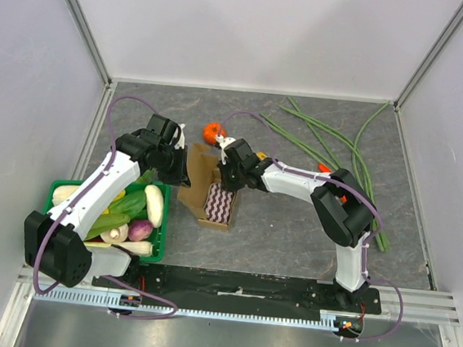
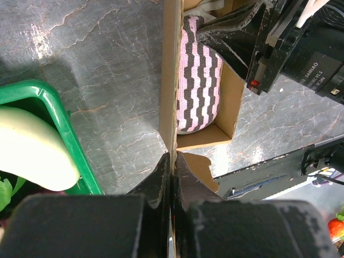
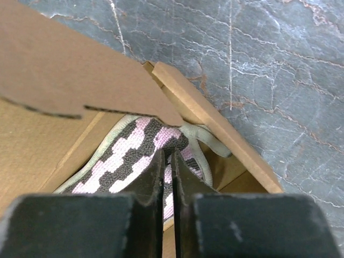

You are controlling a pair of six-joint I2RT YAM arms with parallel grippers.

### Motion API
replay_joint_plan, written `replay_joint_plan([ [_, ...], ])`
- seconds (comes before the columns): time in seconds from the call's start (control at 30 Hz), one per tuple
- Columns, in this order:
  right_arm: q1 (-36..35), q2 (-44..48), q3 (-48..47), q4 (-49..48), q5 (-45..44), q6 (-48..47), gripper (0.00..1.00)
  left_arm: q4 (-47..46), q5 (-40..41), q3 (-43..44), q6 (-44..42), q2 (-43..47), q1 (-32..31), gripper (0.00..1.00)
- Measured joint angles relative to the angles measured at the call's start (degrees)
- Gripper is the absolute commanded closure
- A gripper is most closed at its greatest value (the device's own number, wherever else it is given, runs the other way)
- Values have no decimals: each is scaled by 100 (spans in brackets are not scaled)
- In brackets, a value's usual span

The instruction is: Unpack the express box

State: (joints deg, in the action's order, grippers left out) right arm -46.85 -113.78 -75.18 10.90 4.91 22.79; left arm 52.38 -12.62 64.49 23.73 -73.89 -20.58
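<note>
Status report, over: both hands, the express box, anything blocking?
Left hand shut on express box flap. Right hand nearly shut at striped pouch inside, grip unclear. No obstacle seen.

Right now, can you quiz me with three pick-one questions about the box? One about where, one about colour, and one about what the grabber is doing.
1. Where is the striped cloth?
A in the green crate
B inside the express box
C on the bare table

2. What colours are its stripes?
A pink and dark grey
B yellow and blue
C red and white

3. What is the left gripper doing?
A hanging wide open
B pinching the box's cardboard edge, shut
C lying flat on the table

Answers:
1. B, the cloth lies between the box's walls.
2. A, pink and dark bands show.
3. B, it is closed on the cardboard.
</note>
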Motion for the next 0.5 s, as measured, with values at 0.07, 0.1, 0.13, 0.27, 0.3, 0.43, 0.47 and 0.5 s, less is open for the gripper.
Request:
replay_joint_plan([
  [0.07, 4, 0, 0, 17, -46, 7, 100, -2, 0, 0, 0, 2, 0, 98],
  [0.1, 7, 0, 0, 26, -63, 15, 100, -2, 0, 0, 0, 2, 4, 98],
  [0.13, 9, 2, 0, 28, -74, 17, 100, -4, 0, 0, 0, 2, 17, 98],
  [0.27, 7, 33, 0, 48, -101, 50, 100, 0, 2, 0, 0, 0, 26, 98],
  [0.3, 7, 50, 0, 61, -114, 61, 100, 0, 2, 0, 0, 0, 26, 98],
  [0.43, 7, 254, 85, 107, -186, 160, 100, -4, 4, 0, 2, 0, 26, 98],
  [0.47, 2, 343, 125, 107, -195, 197, 100, -15, 4, 0, 4, 0, 26, 98],
  [0.5, -11, 446, 151, 116, -203, 236, 100, -37, 4, 0, 9, -2, 26, 98],
])
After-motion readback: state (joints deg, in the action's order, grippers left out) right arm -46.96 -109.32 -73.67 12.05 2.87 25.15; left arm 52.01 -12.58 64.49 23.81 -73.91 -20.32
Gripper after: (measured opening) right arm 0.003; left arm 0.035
